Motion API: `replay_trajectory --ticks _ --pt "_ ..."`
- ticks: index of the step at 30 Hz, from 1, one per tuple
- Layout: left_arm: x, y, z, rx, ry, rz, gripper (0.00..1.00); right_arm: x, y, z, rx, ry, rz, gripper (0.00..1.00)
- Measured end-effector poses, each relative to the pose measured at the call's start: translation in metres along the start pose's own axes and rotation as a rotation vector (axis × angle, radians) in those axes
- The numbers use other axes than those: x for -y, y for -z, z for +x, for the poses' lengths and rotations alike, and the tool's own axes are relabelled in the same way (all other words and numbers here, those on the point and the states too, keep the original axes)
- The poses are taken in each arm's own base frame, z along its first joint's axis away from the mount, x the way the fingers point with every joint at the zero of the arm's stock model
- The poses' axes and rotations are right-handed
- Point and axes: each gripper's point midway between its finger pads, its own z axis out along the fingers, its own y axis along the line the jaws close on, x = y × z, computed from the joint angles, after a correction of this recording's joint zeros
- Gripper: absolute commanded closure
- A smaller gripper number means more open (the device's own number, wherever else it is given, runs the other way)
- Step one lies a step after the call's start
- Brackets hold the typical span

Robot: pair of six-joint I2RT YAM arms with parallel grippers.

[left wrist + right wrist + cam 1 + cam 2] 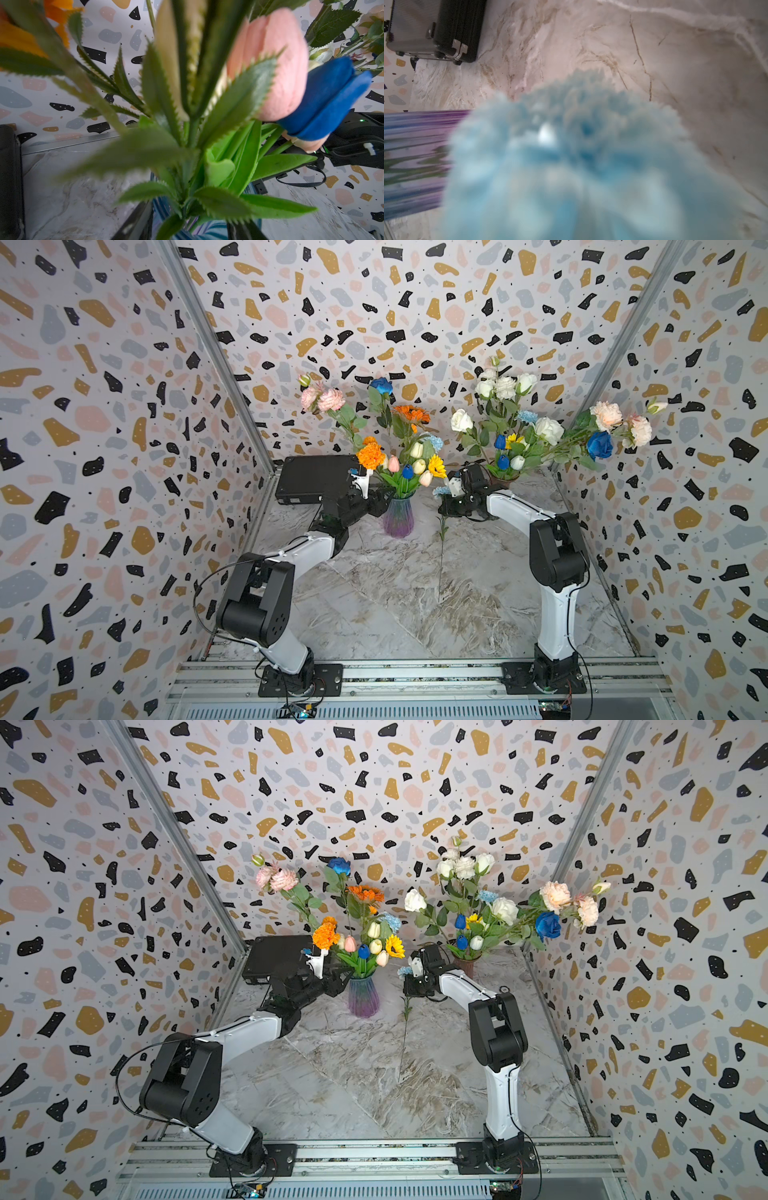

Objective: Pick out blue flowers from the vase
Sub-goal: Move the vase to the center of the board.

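The ribbed purple-blue glass vase [397, 516] stands mid-table with a mixed bunch. In it are a deep blue rose [381, 385], a dark blue tulip [407, 471] [328, 97] and a pale blue carnation [435, 442]. My left gripper [380, 504] grips the vase's neck [207, 230], with one dark finger [135, 222] on each side. Right of the vase, my right gripper [446, 504] is at the head of another pale blue carnation [441, 490]. Its green stem [440, 564] runs down toward the table's front. That bloom [581, 155] fills the right wrist view and hides the jaws.
A brown vase [503, 480] at the back right holds white roses, blue tulips [500, 441], a deep blue rose [599, 445] and a pale blue carnation [527, 416]. A black case [311, 479] lies at the back left. Patterned walls close in three sides.
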Motion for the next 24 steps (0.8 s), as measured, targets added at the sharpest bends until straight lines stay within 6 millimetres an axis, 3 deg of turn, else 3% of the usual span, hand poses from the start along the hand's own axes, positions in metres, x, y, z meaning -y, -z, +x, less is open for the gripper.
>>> replay_trajectory --ticks 5,10,13,19,24 --pt "0.007 -0.001 0.004 -0.007 0.000 0.012 0.45 0.002 -0.005 -0.003 0.005 0.012 0.013 0.48" --pt "0.009 0.004 0.007 -0.007 0.001 0.004 0.45 -0.006 0.007 -0.011 0.044 0.056 0.043 0.39" --pt "0.010 0.007 0.009 -0.007 0.001 -0.001 0.45 -0.020 0.034 -0.017 0.101 0.089 0.044 0.38" --pt "0.012 0.015 0.012 -0.010 0.003 -0.011 0.45 -0.065 0.111 -0.025 0.276 0.177 -0.015 0.35" --pt "0.010 0.019 0.006 0.002 -0.012 -0.039 0.35 -0.094 0.158 -0.017 0.394 0.231 -0.075 0.40"
